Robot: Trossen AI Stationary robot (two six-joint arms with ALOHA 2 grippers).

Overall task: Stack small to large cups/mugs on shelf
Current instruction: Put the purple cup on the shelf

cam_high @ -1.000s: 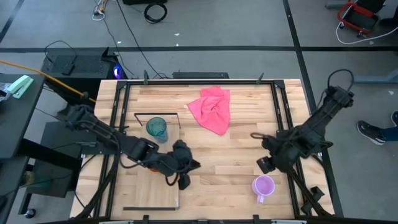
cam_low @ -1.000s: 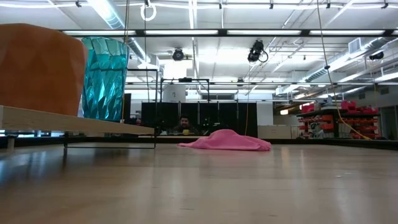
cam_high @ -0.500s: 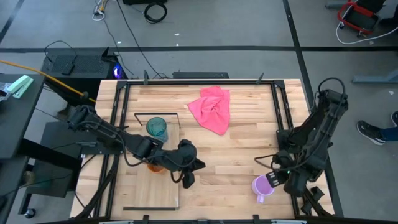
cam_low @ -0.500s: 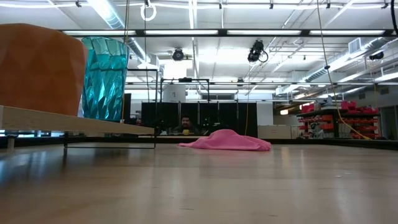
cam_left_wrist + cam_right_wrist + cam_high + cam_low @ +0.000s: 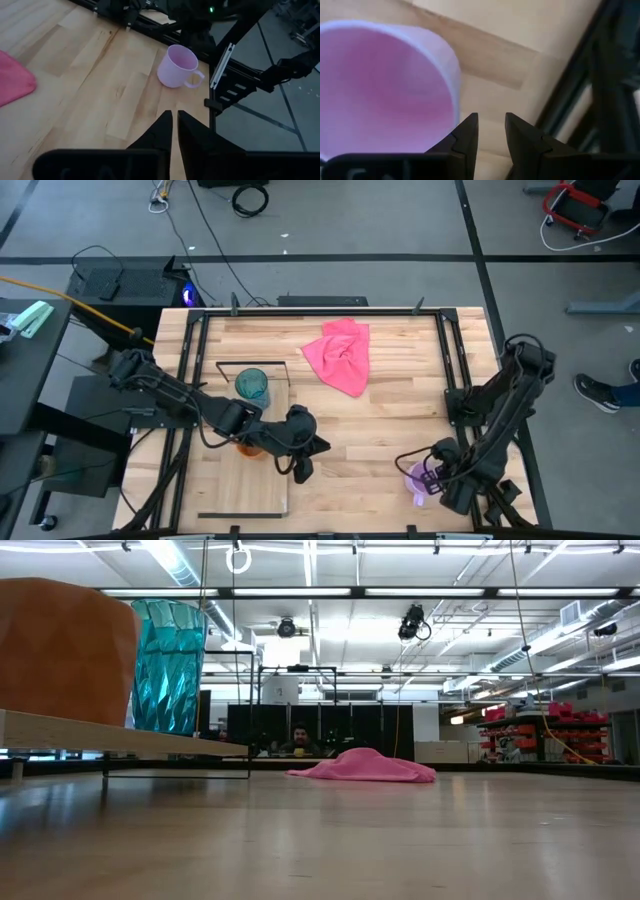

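The teal tumbler and the orange mug stand on the light-wood shelf at the table's left; the low view shows them side by side. My left gripper is shut and empty just off the shelf's right edge, beside the orange mug. The lilac mug stands upright on the table near the front right, its handle toward the near edge. My right gripper hovers over it with fingers a little apart, both just outside the mug's rim.
A pink cloth lies at the table's far middle. Black frame rails run along the table's sides. A person sits in the room behind the table. Bare wood lies between the shelf and the lilac mug.
My right gripper has gone toward the table's near edge and down onto the lilac mug, which has not moved. My left gripper has shifted a little to the right, off the orange mug, then kept still.
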